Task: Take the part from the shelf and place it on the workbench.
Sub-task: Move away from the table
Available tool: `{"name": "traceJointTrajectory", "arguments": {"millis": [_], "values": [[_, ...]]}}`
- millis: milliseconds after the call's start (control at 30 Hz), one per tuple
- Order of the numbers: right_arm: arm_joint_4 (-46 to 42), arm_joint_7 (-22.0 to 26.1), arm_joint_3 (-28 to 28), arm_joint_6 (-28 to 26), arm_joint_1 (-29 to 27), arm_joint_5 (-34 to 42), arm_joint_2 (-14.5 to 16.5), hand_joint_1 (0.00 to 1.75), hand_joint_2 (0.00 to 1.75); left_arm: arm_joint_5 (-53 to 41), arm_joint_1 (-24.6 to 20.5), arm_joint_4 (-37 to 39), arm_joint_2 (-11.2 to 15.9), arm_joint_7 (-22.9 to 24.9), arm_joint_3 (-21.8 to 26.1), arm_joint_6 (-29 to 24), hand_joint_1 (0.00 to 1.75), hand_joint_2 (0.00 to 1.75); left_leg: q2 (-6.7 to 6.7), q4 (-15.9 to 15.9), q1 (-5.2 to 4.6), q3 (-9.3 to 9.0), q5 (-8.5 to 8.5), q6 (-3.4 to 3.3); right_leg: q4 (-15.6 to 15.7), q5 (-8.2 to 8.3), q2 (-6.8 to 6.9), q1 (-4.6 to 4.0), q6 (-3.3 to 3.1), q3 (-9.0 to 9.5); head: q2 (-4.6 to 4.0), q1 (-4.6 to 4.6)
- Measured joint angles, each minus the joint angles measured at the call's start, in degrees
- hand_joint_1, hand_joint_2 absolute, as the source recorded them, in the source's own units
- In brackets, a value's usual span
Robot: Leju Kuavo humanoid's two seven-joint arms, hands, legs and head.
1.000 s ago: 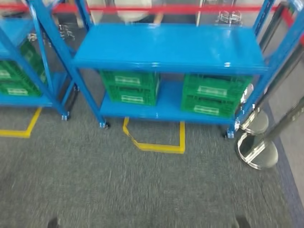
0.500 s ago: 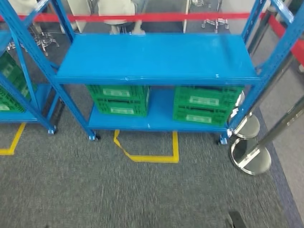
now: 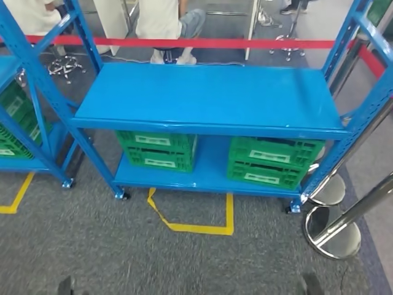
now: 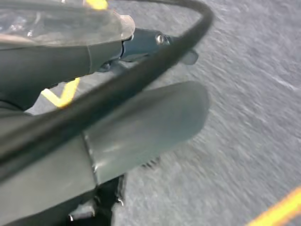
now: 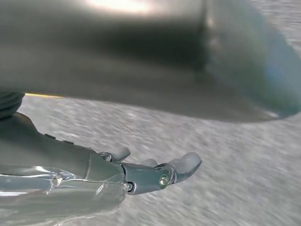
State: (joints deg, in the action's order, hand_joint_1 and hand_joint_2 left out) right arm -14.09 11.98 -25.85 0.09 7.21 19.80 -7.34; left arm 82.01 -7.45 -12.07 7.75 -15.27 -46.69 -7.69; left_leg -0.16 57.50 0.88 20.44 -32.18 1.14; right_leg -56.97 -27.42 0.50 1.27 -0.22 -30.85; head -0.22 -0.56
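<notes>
On the shelf (image 3: 204,101): 4 green crates (image 3: 159,150).

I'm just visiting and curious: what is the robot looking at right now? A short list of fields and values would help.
Shelf: blue metal shelf straight ahead, top level bare
Lower level: four green crates in two stacks, side by side, apart
Floor: grey carpet with yellow tape marking in front of the shelf
Barrier: red belt behind the shelf, chrome posts at right
People: a seated person beyond the belt
Left hand: hangs over the carpet, holds nothing
Right hand: fingers extended, holds nothing
</notes>
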Motion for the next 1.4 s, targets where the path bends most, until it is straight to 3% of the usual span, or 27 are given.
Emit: {"name": "traceJointTrajectory", "arguments": {"millis": [67, 133, 200, 233, 267, 300, 367, 400, 467, 533, 567, 633, 667, 700, 733, 767, 833, 867, 900, 967, 1000, 1067, 1133, 1200, 1233, 1333, 1400], "values": [[-0.04, 0.03, 0.01, 0.00, 0.42, 0.00, -0.07, 0.00, 0.00, -0.03, -0.43, -0.04, -0.07, 0.01, 0.00, 0.02, 0.00, 0.00, -0.03, 6.89, 0.12, 4.84, -1.67, 0.28, 0.23, -0.27, -0.12, 0.09, -0.76, 1.03, 0.00, 0.70], [0.01, -0.01, 0.01, 0.00, -0.08, 0.00, -0.07, 0.00, 0.00, -0.04, 0.28, -0.05, -0.11, 0.02, -0.01, 0.03, 0.00, 0.00, -0.04, 12.64, 0.18, 10.30, -5.58, 0.67, 0.50, -1.07, -0.37, 0.17, -0.93, 2.09, 0.00, 1.19], [0.05, -0.06, 0.00, 0.00, -1.02, 0.00, -0.07, 0.00, 0.00, -0.01, 1.39, -0.04, -0.10, 0.03, -0.02, -0.02, 0.00, 0.00, -0.03, 13.39, 0.23, 14.09, -7.95, 0.48, 0.67, -2.19, -0.83, 0.29, -0.69, 3.36, 0.00, 1.57], [0.07, -0.07, -0.01, 0.00, -1.48, 0.00, -0.07, 0.00, 0.00, 0.01, 1.89, -0.03, -0.04, 0.03, -0.02, -0.05, 0.00, 0.00, -0.02, 11.36, 0.23, 15.04, -7.20, 0.26, 0.69, -2.86, -1.02, 0.40, -0.50, 4.13, 0.00, 1.80], [0.08, -0.05, -0.01, 0.00, -1.85, 0.00, -0.07, 0.00, 0.00, 0.02, 2.30, -0.02, 0.03, 0.03, -0.02, -0.09, 0.00, 0.00, 0.03, 8.18, 0.23, 15.52, -4.51, 0.00, 0.73, -3.60, -1.13, 0.49, -0.28, 4.87, 0.00, 2.10], [0.13, -0.02, -0.01, 0.00, -2.10, 0.01, -0.07, 0.00, 0.00, 0.02, 2.71, 0.02, 0.12, 0.03, -0.02, -0.11, 0.00, 0.00, 0.14, 4.99, 0.17, 15.74, -0.09, -0.18, 0.75, -4.37, -1.21, 0.53, -0.02, 5.52, -0.01, 2.43], [0.22, 0.03, -0.02, 0.00, -2.24, 0.04, -0.05, 0.00, 0.00, -0.01, 3.09, 0.08, 0.24, 0.05, -0.02, -0.09, 0.00, 0.00, 0.38, 1.15, -0.13, 15.63, 6.24, -0.42, 1.08, -5.74, -1.38, 0.40, 0.75, 6.58, -0.01, 3.04], [0.28, 0.05, -0.03, -0.01, -2.30, 0.09, -0.05, 0.00, 0.00, -0.01, 3.17, 0.11, 0.21, 0.08, -0.02, -0.07, 0.00, 0.00, 0.39, 0.66, -0.23, 15.42, 7.51, -0.58, 1.20, -6.02, -1.41, 0.27, 1.21, 7.27, -0.01, 3.16], [0.29, 0.13, -0.05, -0.05, -2.27, 0.30, -0.04, 0.00, 0.00, -0.01, 3.03, 0.11, 0.14, 0.14, -0.02, -0.04, 0.00, 0.00, 0.21, 0.12, -0.18, 14.35, 7.03, -1.15, 0.33, -5.55, -1.27, 0.20, 2.02, 7.70, -0.01, 2.98], [0.32, 0.16, -0.07, -0.09, -2.23, 0.61, -0.05, 0.00, 0.00, 0.00, 2.96, 0.11, 0.09, 0.18, -0.02, -0.05, 0.00, 0.00, 0.17, -0.75, -0.07, 12.71, 6.47, -1.85, -4.25, -4.69, -1.12, 0.25, 2.37, 5.64, -0.01, 2.27], [0.35, 0.11, -0.07, -0.08, -2.25, 0.75, -0.05, 0.00, 0.00, -0.01, 2.94, 0.11, 0.10, 0.20, -0.02, -0.07, 0.00, 0.44, 0.19, -1.19, -0.06, 11.82, 6.06, -2.14, -7.59, -5.10, -1.04, 0.25, 2.44, 3.58, -0.01, 1.80], [0.43, -0.02, -0.08, -0.08, -2.38, 1.00, -0.05, 0.00, 0.87, -0.01, 2.90, 0.11, 0.12, 0.30, -0.01, -0.23, 0.00, 1.31, 0.17, -1.75, -0.25, 10.12, 5.04, -2.57, -13.57, -8.27, -1.00, 0.10, 2.50, -0.92, -0.01, 1.04], [0.46, -0.07, -0.08, -0.08, -2.47, 1.10, -0.05, 0.00, 0.87, -0.01, 2.88, 0.11, 0.13, 0.34, -0.01, -0.39, 0.00, 1.75, 0.09, -1.92, -0.34, 9.23, 4.44, -2.64, -14.95, -10.29, -1.00, -0.01, 2.48, -2.77, -0.01, 0.76], [0.51, -0.10, -0.08, -0.02, -2.61, 1.17, -0.05, 0.00, 0.87, -0.01, 2.89, 0.11, 0.14, 0.38, 0.00, -0.61, 0.00, 1.75, -0.04, -2.02, -0.43, 8.24, 3.75, -2.68, -14.86, -11.59, -1.00, -0.11, 2.39, -4.02, 0.00, 0.51], [0.55, -0.12, -0.08, 0.09, -2.73, 1.24, -0.05, 0.00, 0.44, -0.01, 2.90, 0.11, 0.14, 0.43, 0.00, -0.85, 0.00, 1.75, -0.16, -2.06, -0.51, 7.17, 3.00, -2.70, -13.27, -11.47, -1.00, -0.24, 2.21, -4.67, 0.00, 0.19], [0.57, -0.16, -0.08, 0.20, -2.83, 1.30, -0.05, 0.00, 0.00, -0.01, 2.91, 0.11, 0.14, 0.49, 0.00, -1.11, 0.00, 1.75, -0.25, -2.08, -0.59, 6.13, 2.23, -2.69, -10.44, -9.47, -1.00, -0.42, 1.90, -4.83, 0.00, -0.16], [0.70, -0.36, -0.08, 0.40, -2.98, 1.45, -0.05, 0.00, 0.00, -0.03, 2.93, 0.12, 0.04, 0.73, 0.00, -1.49, 0.00, 1.75, -0.40, -2.09, -0.74, 4.48, 0.83, -2.53, -4.45, -2.15, -1.03, -0.88, 1.06, -4.76, -0.01, -0.83], [0.78, -0.52, -0.09, 0.47, -2.99, 1.56, -0.04, 0.00, 0.00, -0.08, 2.81, 0.12, -0.01, 0.86, 0.00, -1.57, 0.00, 1.31, -0.51, -2.07, -0.82, 4.07, 0.27, -2.29, -2.73, 0.68, -1.06, -1.11, 0.70, -4.48, -0.01, -1.01], [0.85, -0.70, -0.09, 0.59, -2.92, 1.67, -0.02, 0.00, 0.00, -0.15, 2.67, 0.12, -0.04, 1.04, -0.01, -1.60, 0.00, 0.87, -0.61, -2.07, -0.86, 3.75, -0.09, -1.99, -1.97, 2.26, -1.07, -1.24, 0.39, -4.34, -0.01, -1.04], [0.86, -0.95, -0.10, 0.83, -2.58, 1.90, 0.03, 0.00, 0.00, -0.27, 2.31, 0.11, 0.02, 1.27, -0.02, -1.66, 0.00, 0.00, -0.71, -1.78, -0.93, 3.70, -0.02, -1.30, -1.54, 2.37, -1.08, -1.22, -0.14, -3.57, -0.01, -0.97], [0.86, -1.00, -0.10, 0.86, -2.41, 1.98, 0.06, 0.00, 0.00, -0.28, 2.23, 0.11, 0.05, 1.34, -0.02, -1.76, 0.00, 0.00, -0.66, -0.76, -0.91, 4.11, 0.31, -1.02, -1.01, 2.38, -1.07, -1.08, -0.38, -3.18, 0.00, -0.86], [0.86, -1.06, -0.10, 0.79, -2.22, 2.10, 0.08, 0.00, 0.00, -0.25, 2.06, 0.11, 0.07, 1.36, -0.02, -1.99, 0.00, 0.00, -0.50, 3.97, -0.80, 6.93, 0.04, -0.43, 0.13, 2.34, -0.99, -0.76, -0.73, -2.05, 0.00, -0.37], [0.86, -1.14, -0.10, 0.78, -2.12, 2.15, 0.08, 0.00, 0.00, -0.20, 1.99, 0.11, 0.06, 1.39, -0.02, -2.15, 0.00, 0.00, -0.37, 10.44, -0.50, 11.48, -2.49, 0.19, 0.69, 2.01, -0.90, -0.67, -1.04, -1.32, 0.00, 0.33], [0.86, -1.29, -0.10, 0.90, -2.09, 2.14, 0.09, 0.00, 0.00, -0.13, 2.11, 0.12, 0.10, 1.49, -0.02, -2.36, 0.00, 0.00, -0.35, 13.52, -0.15, 15.01, -4.00, 0.69, 0.77, 1.46, -0.96, -0.62, -1.18, -0.72, 0.00, 0.82], [0.86, -1.37, -0.10, 0.97, -2.09, 2.14, 0.11, 0.00, 0.00, -0.08, 2.18, 0.13, 0.14, 1.54, -0.02, -2.47, 0.00, 0.00, -0.34, 12.47, 0.00, 15.56, -2.94, 0.83, 0.77, 1.14, -1.02, -0.56, -1.13, -0.36, 0.00, 1.05], [0.86, -1.47, -0.12, 1.13, -2.03, 2.14, 0.28, 0.00, 0.00, 0.01, 2.20, 0.13, 0.27, 1.56, -0.02, -2.64, 0.00, 0.00, -0.27, 2.23, 0.12, 13.09, 4.26, 0.78, 0.80, 0.29, -1.10, -0.28, -0.47, 0.89, 0.00, 1.77], [0.86, -1.46, -0.12, 1.17, -1.86, 2.14, 0.35, 0.00, 0.00, 0.03, 2.06, 0.13, 0.29, 1.55, -0.02, -2.68, 0.00, 0.00, -0.16, -1.29, -0.23, 12.17, 5.44, 0.17, 0.87, -0.12, -1.07, -0.24, 0.24, 1.13, 0.00, 2.19]]}}
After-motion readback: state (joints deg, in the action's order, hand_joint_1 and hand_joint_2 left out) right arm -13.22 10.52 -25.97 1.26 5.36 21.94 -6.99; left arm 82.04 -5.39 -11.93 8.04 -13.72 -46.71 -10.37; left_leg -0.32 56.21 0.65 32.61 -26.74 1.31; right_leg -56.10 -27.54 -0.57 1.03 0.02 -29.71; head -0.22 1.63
